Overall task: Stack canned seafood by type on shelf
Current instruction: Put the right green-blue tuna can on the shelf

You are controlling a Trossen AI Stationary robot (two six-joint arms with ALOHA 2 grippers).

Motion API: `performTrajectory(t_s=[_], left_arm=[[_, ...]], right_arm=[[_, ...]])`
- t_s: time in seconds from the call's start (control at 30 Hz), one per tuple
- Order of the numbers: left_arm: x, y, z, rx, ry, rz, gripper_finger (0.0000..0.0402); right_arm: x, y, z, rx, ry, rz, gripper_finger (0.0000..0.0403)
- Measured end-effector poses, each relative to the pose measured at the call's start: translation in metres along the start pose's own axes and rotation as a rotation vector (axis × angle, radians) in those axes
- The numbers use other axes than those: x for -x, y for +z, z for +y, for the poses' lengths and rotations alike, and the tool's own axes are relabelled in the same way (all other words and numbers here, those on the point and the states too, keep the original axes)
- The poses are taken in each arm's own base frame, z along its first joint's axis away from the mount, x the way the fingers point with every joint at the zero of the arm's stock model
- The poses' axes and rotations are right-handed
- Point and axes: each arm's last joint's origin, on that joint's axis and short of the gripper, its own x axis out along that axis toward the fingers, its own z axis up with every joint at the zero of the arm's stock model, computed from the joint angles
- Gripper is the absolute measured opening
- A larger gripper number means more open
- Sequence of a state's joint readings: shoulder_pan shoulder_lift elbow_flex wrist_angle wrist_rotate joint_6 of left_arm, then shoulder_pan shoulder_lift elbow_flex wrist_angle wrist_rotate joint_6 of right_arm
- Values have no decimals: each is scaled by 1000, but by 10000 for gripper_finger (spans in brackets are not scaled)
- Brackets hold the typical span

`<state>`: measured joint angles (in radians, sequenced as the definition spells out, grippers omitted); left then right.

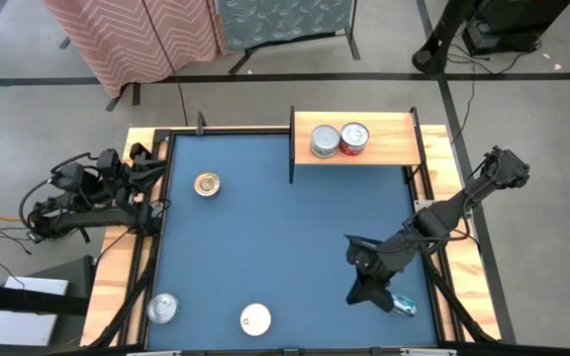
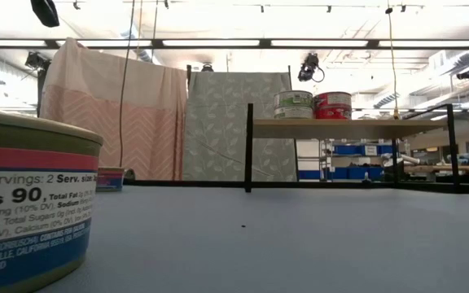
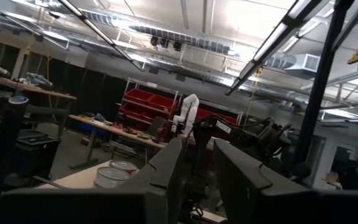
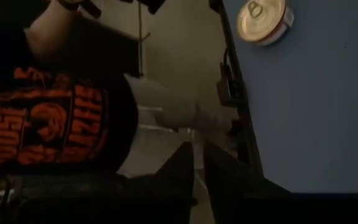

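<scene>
Two tins, one silver and one red-sided, stand side by side on the light-wood shelf at the far right. On the blue table rest a gold-lidded tin, a silver tin, a white-lidded tin and, near the right corner, a teal tin. My right gripper hangs over the near right of the table, just left of the teal tin, shut and holding nothing. My left gripper waits beyond the table's left edge, open and holding nothing.
Dark uprights carry the shelf's ends above the table. A person in a black shirt with orange print stands just past the table's edge, in front of my right gripper. Wooden rails border the table, and cloth screens stand behind its far edge.
</scene>
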<state>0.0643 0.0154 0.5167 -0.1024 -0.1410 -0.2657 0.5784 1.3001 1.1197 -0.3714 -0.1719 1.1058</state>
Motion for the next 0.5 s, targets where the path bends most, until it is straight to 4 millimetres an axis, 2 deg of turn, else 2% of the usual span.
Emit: performTrajectory(t_s=[0.13, 0.33, 0.43, 0.5], left_arm=[[0, 0, -1, 0, -26, 7, 95], [0, 0, -2, 0, -59, 16, 95], [0, -1, -2, 1, -65, 18, 95], [0, -1, -2, 0, -66, 18, 95]], right_arm=[[-7, 3, -1, -16, -4, -20, 90], [-9, 2, -3, -53, -19, -5, 173], [-9, -1, -6, -105, -41, 60, 218], [-8, -7, -13, -154, -90, 163, 245]])
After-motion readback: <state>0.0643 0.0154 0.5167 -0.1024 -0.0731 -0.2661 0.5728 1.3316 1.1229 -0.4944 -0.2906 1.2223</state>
